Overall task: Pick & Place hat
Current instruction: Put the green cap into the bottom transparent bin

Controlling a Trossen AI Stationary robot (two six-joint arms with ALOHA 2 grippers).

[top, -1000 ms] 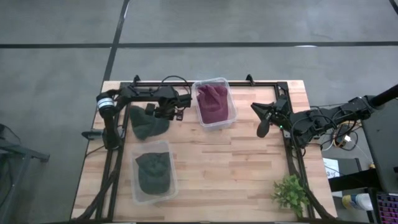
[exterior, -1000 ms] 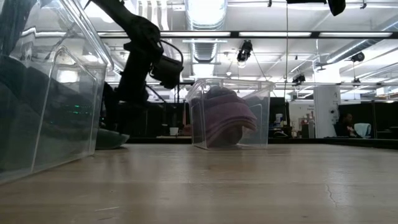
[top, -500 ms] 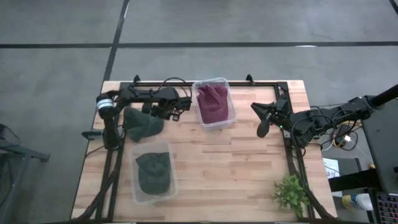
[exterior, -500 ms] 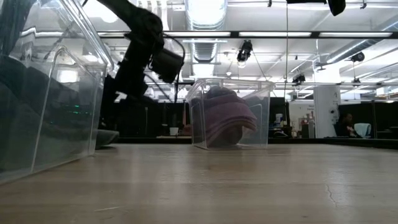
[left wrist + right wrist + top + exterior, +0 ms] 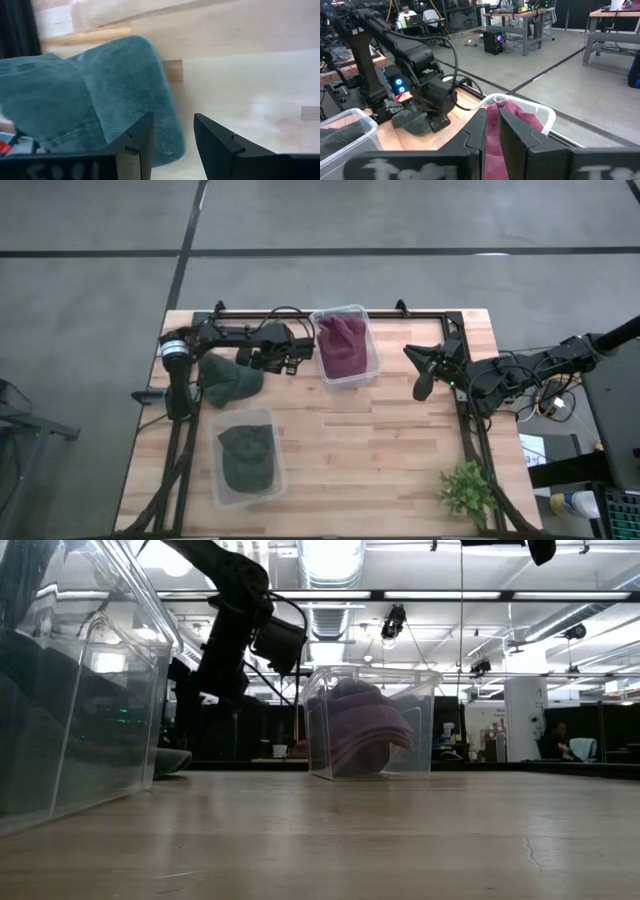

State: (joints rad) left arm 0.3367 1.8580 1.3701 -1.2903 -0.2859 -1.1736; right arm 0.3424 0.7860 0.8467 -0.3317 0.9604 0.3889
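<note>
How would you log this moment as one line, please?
left gripper: open, above loose dark green fabric hat | right gripper: shut, idle at table edge

The near bin is cut off at the low view's left edge; the left arm hides part of the loose hat.

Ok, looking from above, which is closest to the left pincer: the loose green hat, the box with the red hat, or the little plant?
1. Loose green hat, right beside the left pincer.
2. Box with the red hat, on its other side.
3. Little plant, far corner by the right arm.
</note>
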